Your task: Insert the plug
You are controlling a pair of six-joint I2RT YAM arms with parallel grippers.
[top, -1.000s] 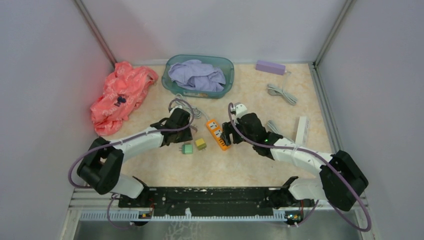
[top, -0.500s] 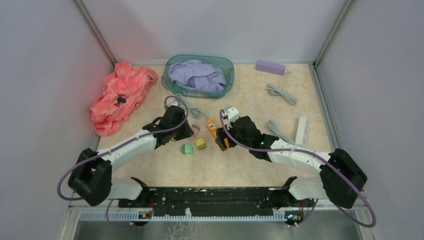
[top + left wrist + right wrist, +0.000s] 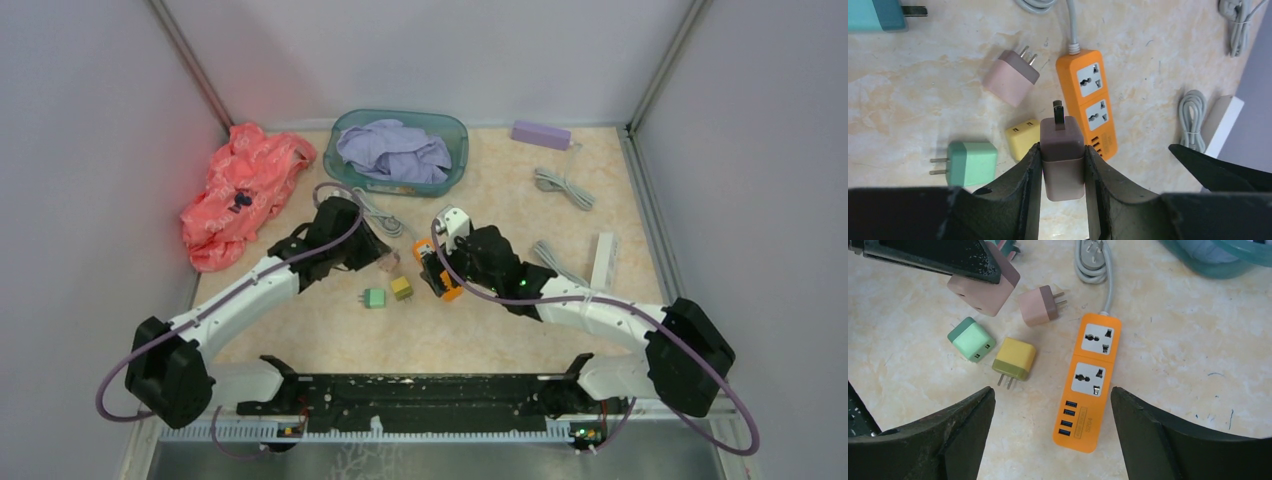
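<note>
We log the left tool (image 3: 1062, 150) clamped on a mauve plug (image 3: 1062, 134), one prong visible. The right tool (image 3: 1052, 392) gapes wide above the orange power strip (image 3: 1091, 382), cord cut off.

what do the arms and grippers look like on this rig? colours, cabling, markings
Left arm and right arm: white link shells, black joint housings, each with a loose purple cable. Green light on the right forearm. Left gripper and right gripper: black wedge-shaped fingers, scuffed. No markings legible.

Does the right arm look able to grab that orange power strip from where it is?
Probably yes: the right gripper hangs open directly over the orange power strip, with nothing between them.
</note>
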